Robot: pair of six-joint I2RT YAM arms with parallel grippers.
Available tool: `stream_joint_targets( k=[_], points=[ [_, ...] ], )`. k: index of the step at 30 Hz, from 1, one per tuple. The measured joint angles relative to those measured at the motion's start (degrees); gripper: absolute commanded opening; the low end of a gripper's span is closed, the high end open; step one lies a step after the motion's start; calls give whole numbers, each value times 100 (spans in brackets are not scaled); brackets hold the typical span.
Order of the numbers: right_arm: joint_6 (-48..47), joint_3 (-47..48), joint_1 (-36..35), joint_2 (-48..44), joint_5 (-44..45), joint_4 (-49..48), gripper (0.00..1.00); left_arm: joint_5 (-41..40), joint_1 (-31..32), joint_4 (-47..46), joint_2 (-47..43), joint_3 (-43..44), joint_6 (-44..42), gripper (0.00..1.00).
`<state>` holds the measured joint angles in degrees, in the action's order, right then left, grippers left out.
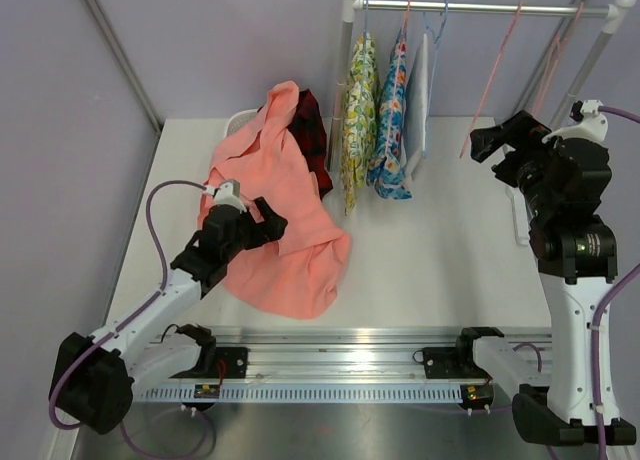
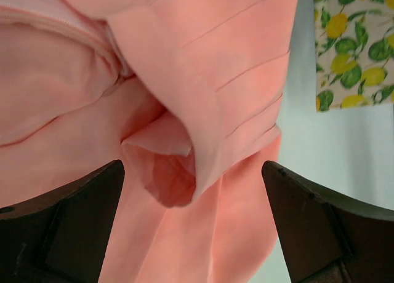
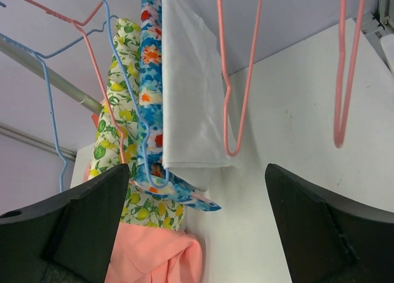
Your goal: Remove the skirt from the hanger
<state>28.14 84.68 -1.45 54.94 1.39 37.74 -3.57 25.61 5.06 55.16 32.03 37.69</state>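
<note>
Over the left half of the tabletop [image 1: 450,250], my left hand [image 1: 268,223] hangs spread wide above the pink skirt [image 1: 285,250], gripping nothing. The skirt lies heaped there, off any hanger, with a dark red plaid cloth [image 1: 312,130] at its far side. My right hand [image 1: 497,140], also spread and empty, is raised near the right edge, facing the rail [image 1: 480,8] along the far edge. A lemon-print garment [image 1: 358,110], a blue floral one [image 1: 392,120] and a white one [image 1: 422,90] hang there beside bare pink hangers [image 1: 490,80].

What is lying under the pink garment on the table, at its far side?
A dark red checked cloth sticks out from under the pink garment at its far right edge. How far it reaches beneath is covered.
</note>
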Motion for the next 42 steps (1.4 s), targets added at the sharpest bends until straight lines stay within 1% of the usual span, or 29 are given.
stream_joint_targets(
  k=[5,8,10,11,12,13,14,20,23,24,26,28,30,31,33,34,36,37,38,39,41,42],
  points=[
    [-9,-7,0,-166,-50,282,99,-114,66,-555,824,420,223,98],
    [-46,-4,0,-227,-57,404,99,-140,109,-793,1303,654,271,93],
    [-94,4,0,-260,-57,505,99,-140,116,-940,1644,772,330,57],
    [-125,4,0,-273,-57,542,99,-140,116,-1005,1759,787,326,45],
    [-146,4,0,-284,-55,566,100,-133,116,-1082,1893,791,352,17],
    [-179,4,0,-295,-52,579,99,-127,116,-1119,1993,791,404,7],
    [-210,4,0,-310,-52,603,99,-125,114,-1117,2061,800,417,0],
    [-332,4,0,-385,-35,730,99,-68,175,-942,2020,1180,361,0],
    [-369,4,0,-396,-35,737,99,-120,221,-417,1749,1694,186,0],
    [-372,4,0,-404,-35,737,100,-164,219,-133,1626,1989,103,0],
    [-372,2,0,-413,-35,734,99,-212,166,507,1574,2907,-122,0],
    [-369,-13,0,-415,-37,715,99,-216,28,1032,1716,4050,-374,0],
    [-365,-66,0,-422,-42,693,99,-184,-184,1349,2107,5495,-651,0],
    [-363,-101,0,-428,-42,673,99,-160,-306,1458,2393,6247,-763,0],
    [-348,-203,0,-448,-48,629,100,-76,-535,1786,3213,8098,-946,0],
    [-343,-256,0,-452,-50,616,99,-46,-623,1825,3554,8782,-1003,0],
    [-345,-374,0,-463,-55,581,99,46,-809,2004,4489,10546,-1097,0],
    [-348,-420,0,-466,-57,577,99,103,-911,1954,4843,11123,-1113,0],
    [-350,-457,0,-466,-57,573,100,166,-992,1858,5084,11436,-1106,0],
    [-352,-492,0,-459,-55,566,99,216,-1080,1711,5187,11438,-1082,0],
    [-378,-529,0,-457,-46,568,99,302,-1211,1515,5235,11060,-1021,0],
    [-391,-531,0,-459,-39,566,99,323,-1252,1364,5195,10668,-1001,0]
  ],
)
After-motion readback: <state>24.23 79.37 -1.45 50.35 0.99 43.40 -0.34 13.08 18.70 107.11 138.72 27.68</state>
